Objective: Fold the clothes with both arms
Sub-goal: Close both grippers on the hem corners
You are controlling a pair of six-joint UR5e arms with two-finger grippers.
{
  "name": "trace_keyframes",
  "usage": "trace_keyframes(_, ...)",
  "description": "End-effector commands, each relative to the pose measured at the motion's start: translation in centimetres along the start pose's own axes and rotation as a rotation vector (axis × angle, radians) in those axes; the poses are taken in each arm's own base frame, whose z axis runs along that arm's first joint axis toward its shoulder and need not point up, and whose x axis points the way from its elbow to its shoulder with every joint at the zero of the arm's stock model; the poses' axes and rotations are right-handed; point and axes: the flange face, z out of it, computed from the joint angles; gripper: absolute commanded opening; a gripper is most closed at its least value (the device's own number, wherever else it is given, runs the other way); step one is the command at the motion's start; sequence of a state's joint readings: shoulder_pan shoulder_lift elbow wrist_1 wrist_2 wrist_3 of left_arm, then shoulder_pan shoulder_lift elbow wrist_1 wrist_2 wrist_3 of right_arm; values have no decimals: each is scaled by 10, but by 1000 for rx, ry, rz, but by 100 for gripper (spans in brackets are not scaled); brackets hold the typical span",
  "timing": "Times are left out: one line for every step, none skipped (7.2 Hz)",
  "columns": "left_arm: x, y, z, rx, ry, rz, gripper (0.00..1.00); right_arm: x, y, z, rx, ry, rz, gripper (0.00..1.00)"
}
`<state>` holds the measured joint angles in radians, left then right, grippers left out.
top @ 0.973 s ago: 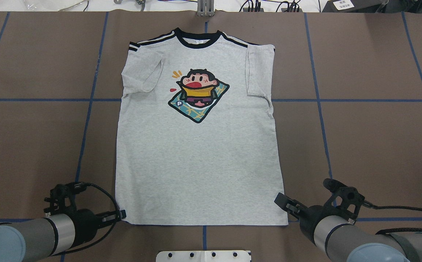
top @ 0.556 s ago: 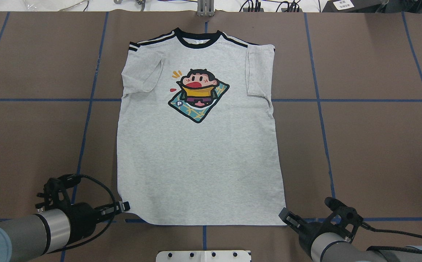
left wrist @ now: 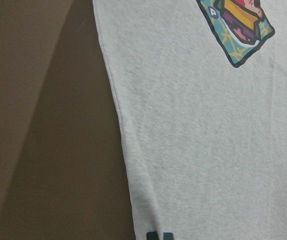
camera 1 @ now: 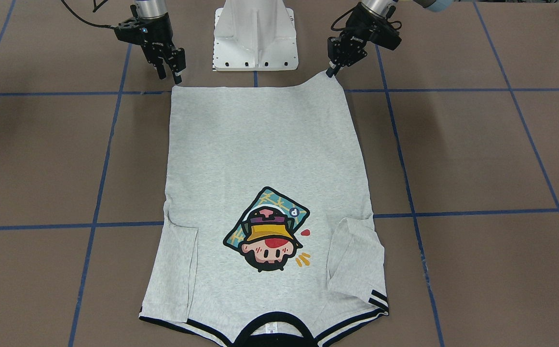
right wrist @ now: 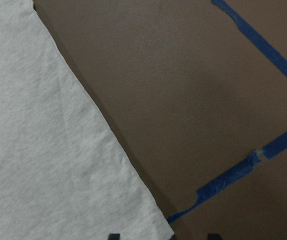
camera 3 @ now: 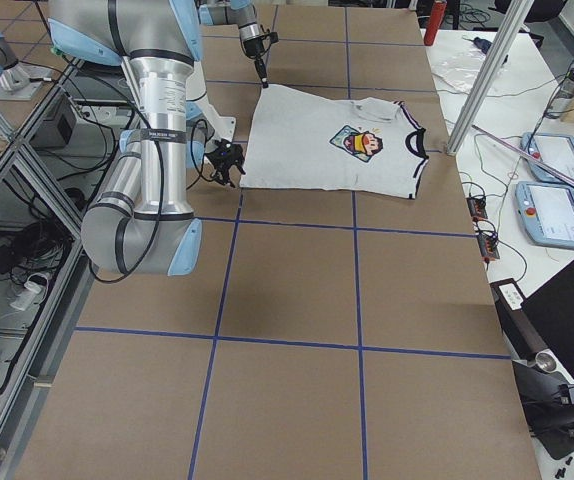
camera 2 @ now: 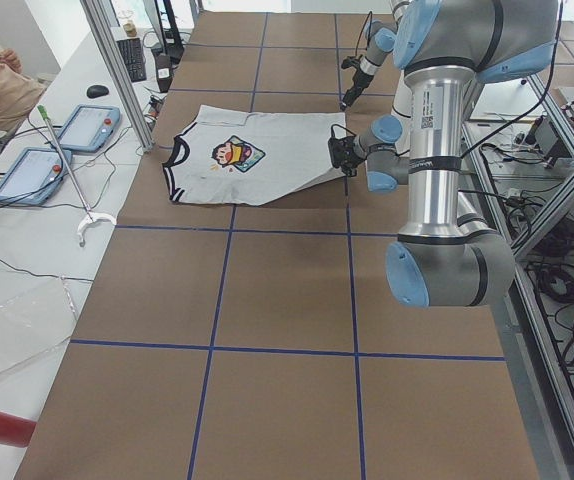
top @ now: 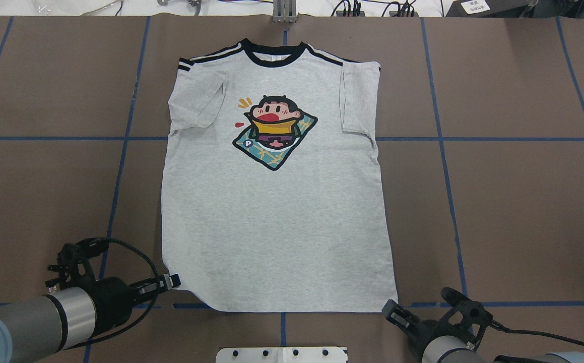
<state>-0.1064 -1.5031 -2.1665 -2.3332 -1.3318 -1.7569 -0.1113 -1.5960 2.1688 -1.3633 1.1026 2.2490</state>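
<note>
The shirt (top: 271, 217) is a soft, light heather-grey knit with a black ribbed collar (top: 274, 53), black-striped shoulder trim and a glossy cartoon print (top: 274, 132) on the chest. You will find it spread face up and nearly flat at the middle of the counter (top: 513, 201), which has a matt brown covering ruled into squares by blue tape (top: 473, 138). The collar lies at the far edge from the robot and the hem at the near edge, and both short sleeves are turned inward over the body. The left claw (camera 1: 331, 72) is at the hem corner on the robot's left, with its jaws pinched together on the cloth. That corner is drawn up off the counter, so the hem curves there instead of running straight. The right claw (camera 1: 170, 74) is at the opposite hem corner with its jaws spread apart and holding nothing. In the right wrist view the pointed corner lies flat on the counter, between the two fingertips at the lower edge of the view.
</note>
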Motion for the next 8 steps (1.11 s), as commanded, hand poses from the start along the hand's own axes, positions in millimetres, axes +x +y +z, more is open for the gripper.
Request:
trace_keyframes(-1,0,0,5,-1,1,0,-7,11,5,-5,-7,-10,65)
trace_keyframes(0,0,0,4,0,1,0,-6,14,13,4,1,-16,65)
trace_keyframes(-1,0,0,5,-1,0,0,-4,11,19,16,8,-25,65)
trace_keyframes(-1,0,0,5,-1,0,0,-2,8,26,31,15,-44,65)
trace_keyframes(-1,-1,0,8,-2,0,0,-2,6,28,37,17,-46,61)
trace_keyframes(-3,-1,1,8,-5,0,0,-4,7,27,35,15,-44,48)
trace_keyframes(-3,-1,1,7,-7,1,0,-4,7,27,37,14,-43,35)
trace_keyframes(-3,-1,1,5,-5,1,0,-4,6,28,38,13,-42,19)
